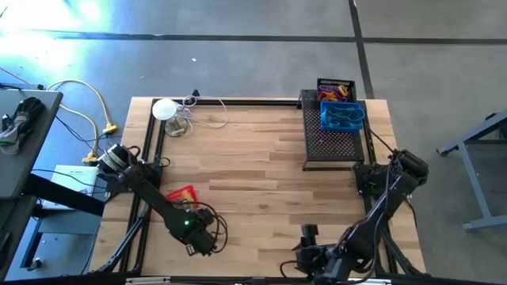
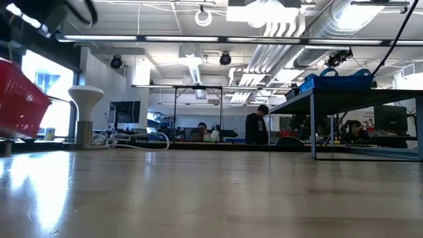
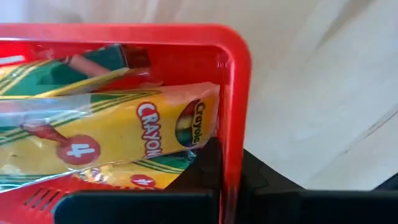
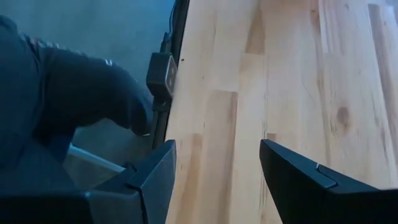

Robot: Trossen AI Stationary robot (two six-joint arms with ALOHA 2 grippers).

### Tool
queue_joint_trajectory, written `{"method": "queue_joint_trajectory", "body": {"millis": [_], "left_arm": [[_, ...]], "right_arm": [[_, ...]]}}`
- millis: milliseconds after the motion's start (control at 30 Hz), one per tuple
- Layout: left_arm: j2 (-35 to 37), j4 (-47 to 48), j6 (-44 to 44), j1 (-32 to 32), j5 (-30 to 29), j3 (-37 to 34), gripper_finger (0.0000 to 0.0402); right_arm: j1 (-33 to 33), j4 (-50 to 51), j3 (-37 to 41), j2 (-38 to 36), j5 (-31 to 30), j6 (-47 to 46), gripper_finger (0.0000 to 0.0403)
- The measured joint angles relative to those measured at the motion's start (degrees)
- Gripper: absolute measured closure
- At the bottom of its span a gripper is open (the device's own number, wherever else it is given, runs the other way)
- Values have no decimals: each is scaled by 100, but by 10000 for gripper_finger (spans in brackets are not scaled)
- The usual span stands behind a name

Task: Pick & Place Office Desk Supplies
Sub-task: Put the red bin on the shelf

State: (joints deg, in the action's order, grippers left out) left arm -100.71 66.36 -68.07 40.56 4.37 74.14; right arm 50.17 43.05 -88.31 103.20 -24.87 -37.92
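A small red mesh basket holds yellow crayon packets. In the high view the red basket lies near the table's left front, partly under my left arm. My left gripper is shut on its wall. In the low view the red basket shows tilted at the left edge. A blue basket and a black basket with orange and yellow items sit at the far right. My right gripper hangs open over bare wood near the table's front edge. My left gripper pinches the red basket's side wall just below the rim, close to a corner. One finger is inside the basket beside the crayon packets and the other is outside. The fingers point down from above. The basket sits tilted in the hold.
A large raised black mesh shelf stands at the far right under the blue basket. A white round disc on a stand with cables stands at the far left corner. Bare wood stretches across the middle of the table.
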Motion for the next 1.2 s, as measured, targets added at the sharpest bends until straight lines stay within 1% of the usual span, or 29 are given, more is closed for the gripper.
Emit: {"method": "queue_joint_trajectory", "body": {"millis": [167,233,300,400,567,633,667,767,933,1067,1133,1200], "left_arm": [[2,643,1876,-75,-610,639,401],[2,714,2709,-77,-902,851,401],[2,694,3720,-75,-1244,1044,401],[2,687,5395,-73,-1809,1262,401],[4,675,7948,-76,-2969,1386,401],[4,650,8844,-116,-3312,1386,401],[4,610,9267,-161,-3391,1386,401],[13,261,10272,-413,-3489,1386,401],[83,-588,11883,-1121,-3411,1410,401],[92,-1072,12897,-1682,-3006,1564,401],[94,-1156,13200,-1907,-2697,1671,401],[101,-1217,13402,-2075,-2338,1756,401]], "right_arm": [[160,-1,0,0,-79,-668,182],[248,-1,0,0,-74,-949,182],[331,-2,0,0,-126,-1202,182],[479,-17,0,0,-467,-1577,182],[771,-200,0,1,-974,-2104,182],[891,-374,0,28,-1121,-2234,182],[961,-460,0,40,-1161,-2237,182],[1139,-850,-2,93,-1332,-2230,182],[1327,-1492,-2,201,-1641,-2083,182],[1397,-1766,0,330,-1741,-1947,182],[1397,-1829,0,385,-1753,-1900,182],[1397,-1794,0,434,-1901,-1883,182]]}}
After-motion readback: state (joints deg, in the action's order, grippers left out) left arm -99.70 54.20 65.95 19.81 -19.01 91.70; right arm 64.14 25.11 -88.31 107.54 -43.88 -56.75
